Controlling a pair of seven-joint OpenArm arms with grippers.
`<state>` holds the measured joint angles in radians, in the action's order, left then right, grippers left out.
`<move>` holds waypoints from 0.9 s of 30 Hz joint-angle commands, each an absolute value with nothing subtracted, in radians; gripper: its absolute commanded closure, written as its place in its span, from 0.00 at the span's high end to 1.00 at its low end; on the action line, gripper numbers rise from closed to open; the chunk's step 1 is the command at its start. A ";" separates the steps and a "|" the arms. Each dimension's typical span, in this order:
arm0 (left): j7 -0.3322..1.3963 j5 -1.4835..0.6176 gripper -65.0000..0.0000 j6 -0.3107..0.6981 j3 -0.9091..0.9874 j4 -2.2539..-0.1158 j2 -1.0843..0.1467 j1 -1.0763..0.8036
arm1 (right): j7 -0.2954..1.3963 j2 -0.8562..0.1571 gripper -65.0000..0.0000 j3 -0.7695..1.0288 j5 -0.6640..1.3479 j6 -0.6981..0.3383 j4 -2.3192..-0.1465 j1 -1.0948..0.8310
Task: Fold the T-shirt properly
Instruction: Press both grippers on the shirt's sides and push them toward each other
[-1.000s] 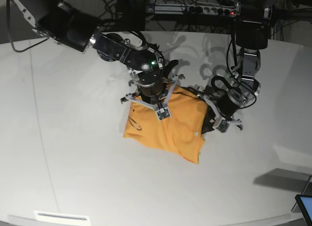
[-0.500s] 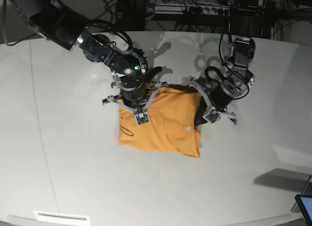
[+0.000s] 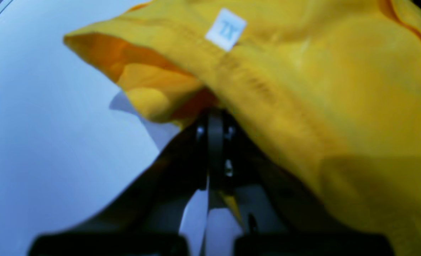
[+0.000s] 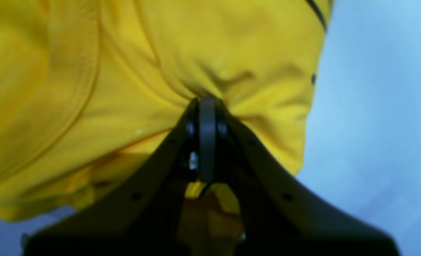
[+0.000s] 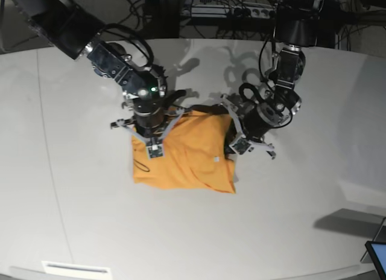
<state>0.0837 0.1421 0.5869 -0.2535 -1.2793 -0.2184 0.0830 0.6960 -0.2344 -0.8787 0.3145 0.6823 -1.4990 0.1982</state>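
Observation:
The orange-yellow T-shirt [image 5: 184, 156] lies bunched into a rough rectangle in the middle of the white table [image 5: 78, 201]. My right gripper [image 5: 151, 130] is at its upper left corner. In the right wrist view that gripper [image 4: 206, 103] is shut on a gathered pinch of the T-shirt [image 4: 142, 64]. At the shirt's upper right edge is my left gripper [image 5: 233, 129]. The left wrist view shows this gripper [image 3: 212, 115] shut on a fold of the T-shirt [image 3: 338, 89], just below a small white tag [image 3: 226, 29]. A thin dark line mark [image 5: 142, 166] shows near the left edge.
Cables and a power strip [image 5: 241, 13] run along the far side of the table. A white label [image 5: 75, 269] sits at the front edge. A dark screen corner [image 5: 377, 256] shows at the bottom right.
Both arms have moved to the left in the base view, dragging the T-shirt with them. The shirt now lies further left and flatter. Both grips have stayed shut.

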 commanded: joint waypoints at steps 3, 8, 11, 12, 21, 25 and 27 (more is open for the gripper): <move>0.122 0.159 0.00 0.613 -0.271 -1.288 -0.199 0.085 | 0.742 -0.271 0.00 -0.866 0.334 0.698 -1.503 0.202; 0.122 0.159 0.00 0.613 -0.272 -1.288 -0.170 0.085 | 0.742 -0.295 0.00 -0.865 0.334 0.698 -1.508 0.202; 0.122 0.159 0.00 0.613 -0.266 -1.290 -0.170 0.087 | 0.742 -0.295 0.00 -0.865 0.334 0.698 -1.512 0.202; 0.122 0.159 0.00 0.613 -0.262 -1.290 -0.170 0.088 | 0.742 -0.295 0.00 -0.865 0.334 0.698 -1.518 0.200; 0.119 0.157 0.00 0.611 -0.147 -1.314 -0.206 0.127 | 0.742 -0.295 0.00 -0.865 0.334 0.698 -1.616 0.206; 0.122 0.159 0.00 0.611 -0.125 -1.351 -0.208 0.127 | 0.748 -0.294 0.00 -0.863 0.332 0.698 -1.626 0.223; 0.122 0.159 0.00 0.611 -0.124 -1.357 -0.208 0.127 | 0.748 -0.292 0.00 -0.863 0.332 0.698 -1.626 0.231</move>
